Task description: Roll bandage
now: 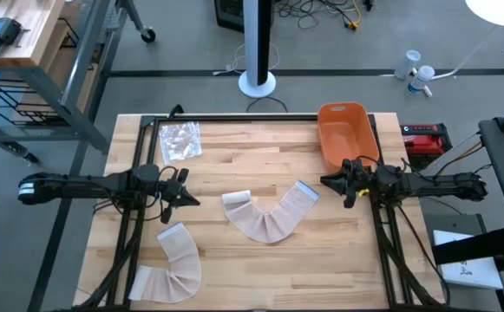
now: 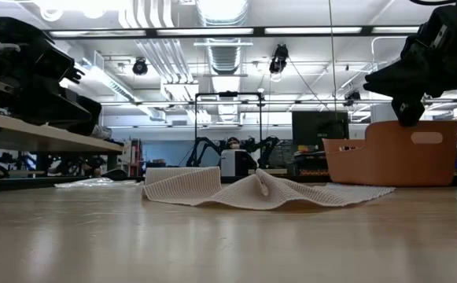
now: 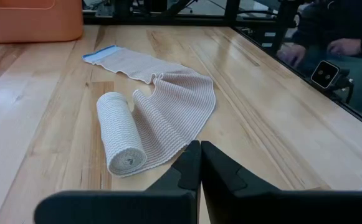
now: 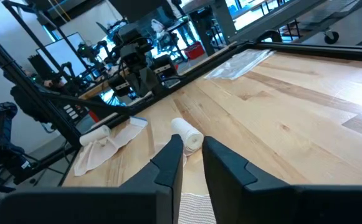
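Two bandages on the go here, so we'll list stuff big to small:

desk (image 1: 260, 156): wooden top with a dark frame around it, everything sits on this.

orange bin (image 1: 345, 132): far edge, just beside our right arm, nothing visible in it.

second bandage (image 1: 172, 264): near left corner, partly rolled and curved, untouched by either arm.

middle bandage (image 1: 269, 217): centre of the desk, lying in a U. One end is already wound into a small roll (image 3: 119, 133); the loose tail runs off to a blue-edged end (image 1: 304, 191) toward the right arm.

plastic wrapper (image 1: 180, 139): far left, clear, out of the way.

left hand (image 1: 185, 198): fingers pressed together, holding nothing, hovering just left of the roll.

right hand (image 1: 335, 183): fingers only a slit apart, empty, near the blue-edged end.

key relation: we reckon the roll's long axis runs roughly toward and away from the left hand, which is the nearer one.
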Motion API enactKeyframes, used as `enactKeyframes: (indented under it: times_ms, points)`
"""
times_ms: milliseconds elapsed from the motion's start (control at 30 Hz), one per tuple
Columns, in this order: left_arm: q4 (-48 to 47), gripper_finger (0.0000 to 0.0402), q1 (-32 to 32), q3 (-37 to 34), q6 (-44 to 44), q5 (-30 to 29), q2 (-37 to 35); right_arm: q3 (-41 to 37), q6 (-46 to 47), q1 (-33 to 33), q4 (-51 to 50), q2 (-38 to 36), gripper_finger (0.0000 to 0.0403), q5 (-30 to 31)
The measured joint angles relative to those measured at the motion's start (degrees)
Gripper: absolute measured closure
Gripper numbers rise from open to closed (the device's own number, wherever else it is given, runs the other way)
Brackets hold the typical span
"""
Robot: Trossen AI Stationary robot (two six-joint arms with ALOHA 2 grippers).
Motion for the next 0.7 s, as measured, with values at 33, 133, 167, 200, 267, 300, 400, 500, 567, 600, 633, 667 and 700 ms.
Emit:
enactKeyframes:
  times_ms: [33,133,167,200,267,300,400,500,567,600,633,667,700]
  points:
    - [0.0,0.0402,0.0,0.0,0.0,0.0,0.0,0.0,0.0,0.0,0.0,0.0,0.0352,0.0]
    - [0.0,0.0402,0.0,0.0,0.0,0.0,0.0,0.0,0.0,0.0,0.0,0.0,0.0358,0.0]
    - [0.0,0.0401,0.0,0.0,0.0,0.0,0.0,0.0,0.0,0.0,0.0,0.0,0.0359,0.0]
    - [0.0,0.0402,0.0,0.0,0.0,0.0,0.0,0.0,0.0,0.0,0.0,0.0,0.036,0.0]
    - [0.0,0.0402,0.0,0.0,0.0,0.0,0.0,0.0,0.0,0.0,0.0,0.0,0.0362,0.0]
    - [0.0,0.0402,0.0,0.0,0.0,0.0,0.0,0.0,0.0,0.0,0.0,0.0,0.0362,0.0]
    - [0.0,0.0402,0.0,0.0,0.0,0.0,0.0,0.0,0.0,0.0,0.0,0.0,0.0359,0.0]
    - [0.0,0.0402,0.0,0.0,0.0,0.0,0.0,0.0,0.0,0.0,0.0,0.0,0.0353,0.0]
    - [0.0,0.0402,0.0,0.0,0.0,0.0,0.0,0.0,0.0,0.0,0.0,0.0,0.0348,0.0]
    - [0.0,0.0401,0.0,0.0,0.0,0.0,0.0,0.0,0.0,0.0,0.0,0.0,0.0346,0.0]
    - [0.0,0.0402,0.0,0.0,0.0,0.0,0.0,0.0,0.0,0.0,0.0,0.0,0.0344,0.0]
    - [0.0,0.0401,0.0,0.0,0.0,0.0,0.0,0.0,0.0,0.0,0.0,0.0,0.0341,0.0]
    - [0.0,0.0402,0.0,0.0,0.0,0.0,0.0,0.0,0.0,0.0,0.0,0.0,0.0339,0.0]
